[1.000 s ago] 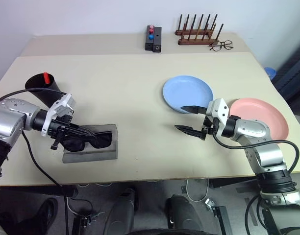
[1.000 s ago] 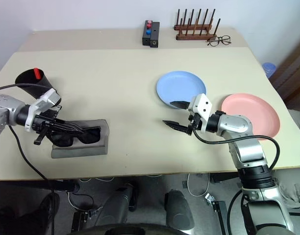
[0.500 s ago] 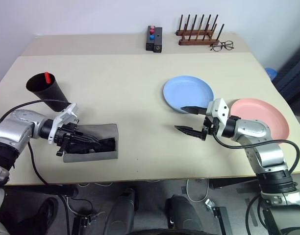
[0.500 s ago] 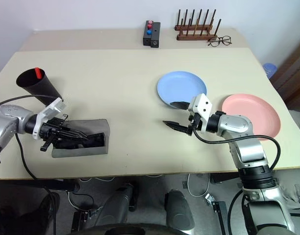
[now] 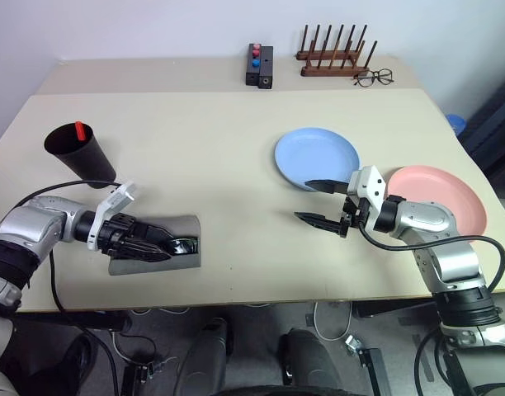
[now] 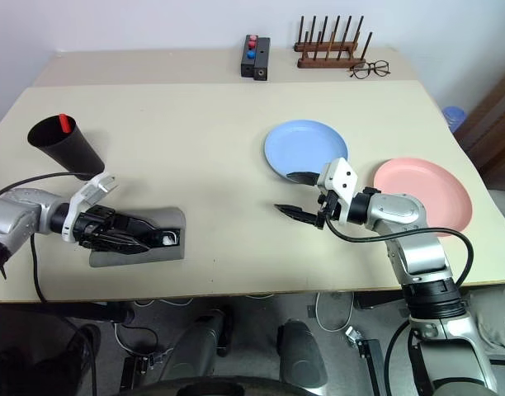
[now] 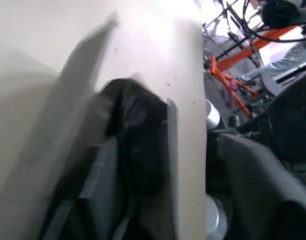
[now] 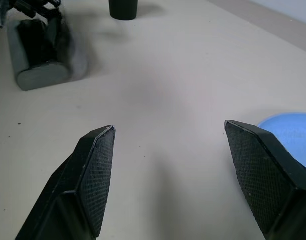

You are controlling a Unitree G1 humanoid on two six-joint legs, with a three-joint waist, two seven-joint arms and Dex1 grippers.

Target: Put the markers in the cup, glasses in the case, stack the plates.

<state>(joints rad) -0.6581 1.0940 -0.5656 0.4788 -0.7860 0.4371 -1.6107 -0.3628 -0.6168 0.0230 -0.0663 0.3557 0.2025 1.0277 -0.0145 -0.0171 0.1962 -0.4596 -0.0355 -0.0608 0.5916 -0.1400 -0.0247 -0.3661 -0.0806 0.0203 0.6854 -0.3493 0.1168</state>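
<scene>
Left eye view sets the left gripper (image 5: 158,246) low over the grey, fabric-like rectangular glasses case (image 5: 185,252) near the tabletop's front-left corner, with the black thick-framed sunglasses (image 5: 175,244) lying inside the case directly under the fingers; those fingers stand well apart. The case's long axis runs along the front edge, the same line as the gripper, so pulling clear probably means drawing out toward the left edge. A tall matte black tapered cup (image 5: 78,152) with a red-capped marker (image 5: 78,129) in it stands just behind, near that edge. The right gripper (image 5: 324,200), jaws wide apart and empty, hovers beside the shallow round light blue plate (image 5: 316,156), the nearer arm for it; the pink plate (image 5: 438,198) lies unstacked near the right edge.
</scene>
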